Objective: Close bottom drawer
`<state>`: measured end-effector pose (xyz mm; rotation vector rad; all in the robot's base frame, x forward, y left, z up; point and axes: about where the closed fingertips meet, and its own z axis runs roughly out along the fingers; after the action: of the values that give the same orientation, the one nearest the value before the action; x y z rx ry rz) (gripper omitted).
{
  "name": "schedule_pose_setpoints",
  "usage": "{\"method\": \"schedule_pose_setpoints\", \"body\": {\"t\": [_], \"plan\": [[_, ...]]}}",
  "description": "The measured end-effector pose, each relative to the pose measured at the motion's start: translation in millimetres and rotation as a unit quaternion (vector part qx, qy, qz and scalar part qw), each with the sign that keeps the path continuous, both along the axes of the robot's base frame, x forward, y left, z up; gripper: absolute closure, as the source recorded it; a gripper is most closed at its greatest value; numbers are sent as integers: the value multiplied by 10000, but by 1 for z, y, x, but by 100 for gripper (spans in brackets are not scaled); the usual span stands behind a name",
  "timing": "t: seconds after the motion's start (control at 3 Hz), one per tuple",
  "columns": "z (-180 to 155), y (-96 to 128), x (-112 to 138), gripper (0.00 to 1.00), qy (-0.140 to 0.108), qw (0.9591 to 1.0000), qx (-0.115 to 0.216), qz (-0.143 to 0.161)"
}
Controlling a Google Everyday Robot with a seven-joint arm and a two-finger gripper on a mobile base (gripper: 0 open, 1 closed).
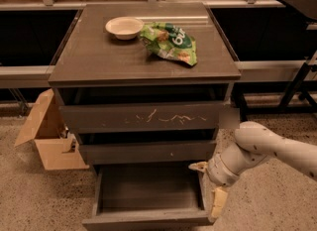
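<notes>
The bottom drawer (148, 220) is the lowest of three dark grey-brown drawers in the cabinet and stands pulled far out, its wide shallow box empty. Its plain front runs along the lower edge of the view. My gripper (208, 185) is at the drawer's right side wall, on a white arm that comes in from the right. One pale fingertip (198, 166) points left over the drawer's back right corner, and the other finger (218, 202) hangs down beside the right end of the front. The fingers are spread apart and hold nothing.
The top drawer front (143, 117) has white scratches; the middle drawer front (148, 151) sits just above the open drawer. A white bowl (124, 27) and a green chip bag (171, 41) lie on the cabinet top. An open cardboard box (44, 136) stands at the left.
</notes>
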<state>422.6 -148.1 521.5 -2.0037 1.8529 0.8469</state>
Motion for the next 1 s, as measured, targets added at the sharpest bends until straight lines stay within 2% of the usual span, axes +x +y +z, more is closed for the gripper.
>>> {"method": "schedule_pose_setpoints", "body": {"t": [0.33,1.0], "plan": [[-72,20,1,0,151,9994,215,219],[-150,41,-7,0,294,9966,687,348]]}}
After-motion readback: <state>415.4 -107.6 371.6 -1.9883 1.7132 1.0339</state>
